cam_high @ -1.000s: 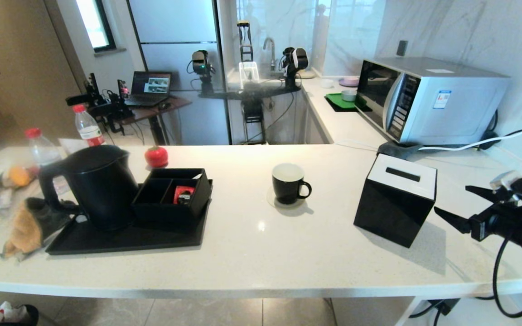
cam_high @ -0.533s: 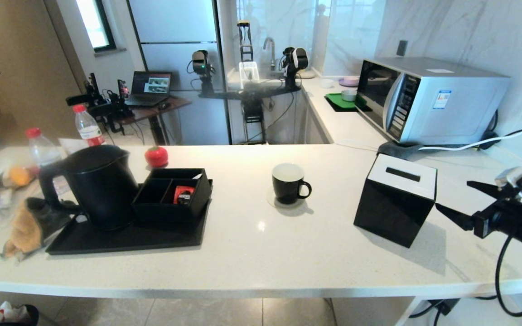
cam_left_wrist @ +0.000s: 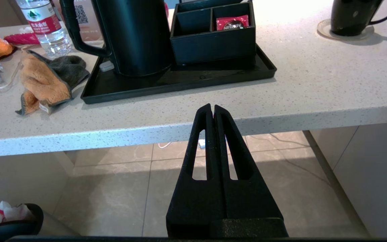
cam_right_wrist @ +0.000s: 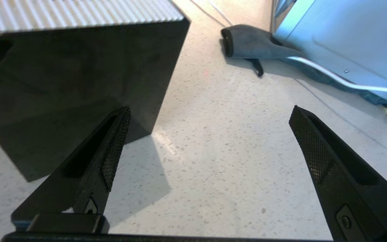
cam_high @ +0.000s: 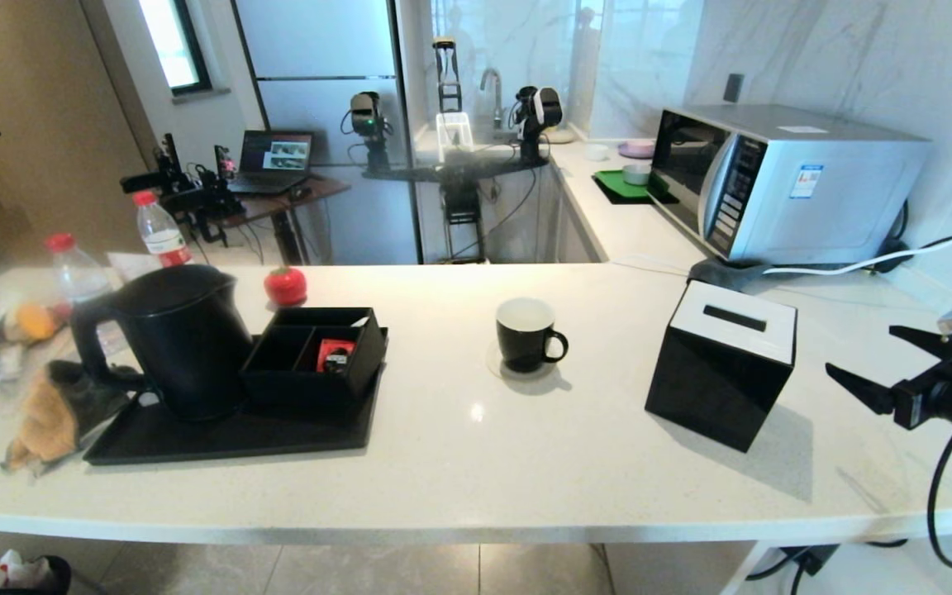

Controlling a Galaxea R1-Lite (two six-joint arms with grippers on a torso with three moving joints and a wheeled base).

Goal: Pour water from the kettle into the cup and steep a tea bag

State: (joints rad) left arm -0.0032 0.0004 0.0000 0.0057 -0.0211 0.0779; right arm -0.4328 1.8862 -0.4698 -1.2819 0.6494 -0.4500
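Kitchen counter, right arm cut off at the frame edge

The right gripper [cam_high: 868, 359] hangs spread wide and empty beside the tissue box [cam_high: 724, 364]; the left gripper [cam_left_wrist: 212, 109], pressed shut, holds nothing in front of the white speckled counter [cam_high: 476, 446]. The kettle [cam_high: 178, 335] stands on a black tray [cam_high: 228, 434], the cup [cam_high: 527, 334] mid-counter; any water inside is indiscernible.

Spread right end effector [cam_right_wrist: 208, 117] beside tissue box [cam_right_wrist: 62, 77]

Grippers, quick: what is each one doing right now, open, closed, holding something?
Left gripper: closed, holding nothing, just off the counter edge.
Right gripper: open, holding nothing, above the counter right of the tissue box.
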